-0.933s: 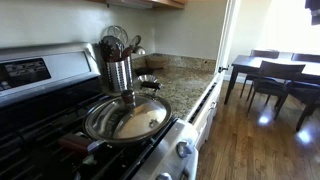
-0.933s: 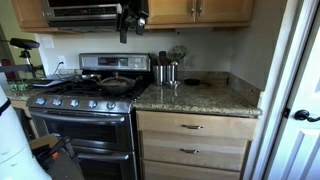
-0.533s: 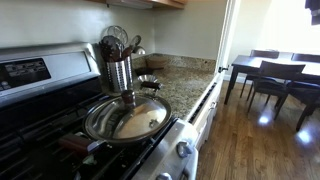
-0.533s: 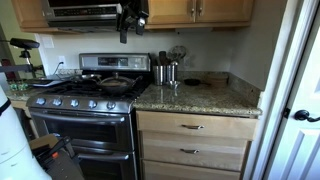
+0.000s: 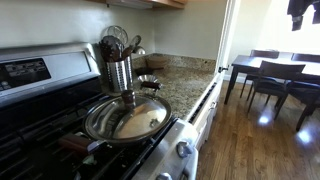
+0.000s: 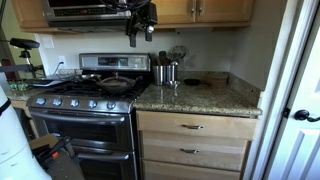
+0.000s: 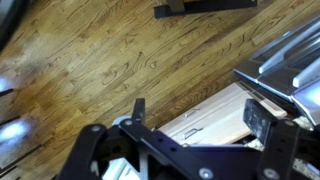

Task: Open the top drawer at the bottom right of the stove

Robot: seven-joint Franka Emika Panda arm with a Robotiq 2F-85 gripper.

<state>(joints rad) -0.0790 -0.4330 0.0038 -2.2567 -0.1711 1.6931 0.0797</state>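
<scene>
The stove (image 6: 85, 105) stands left of a granite counter; it also shows close up in an exterior view (image 5: 35, 80). The top drawer (image 6: 195, 126) is the cream front with a metal handle just under the counter, right of the stove, and it is closed. My gripper (image 6: 138, 30) hangs high up by the upper cabinets, far above the drawer; it also shows in an exterior view (image 5: 303, 12). In the wrist view my gripper (image 7: 200, 115) is open and empty, and cream drawer fronts (image 7: 205, 120) with handles show far below between the fingers.
A pan (image 6: 115, 85) sits on the stove. A steel utensil holder (image 6: 165, 72) stands on the counter (image 6: 200, 98). A white door (image 6: 300, 100) is beside the cabinets. A dining table with chairs (image 5: 270, 65) stands on the wood floor.
My gripper has moved sideways, away from the stove side and toward the counter side, and now enters the top corner of the close exterior view. The drawer has not moved.
</scene>
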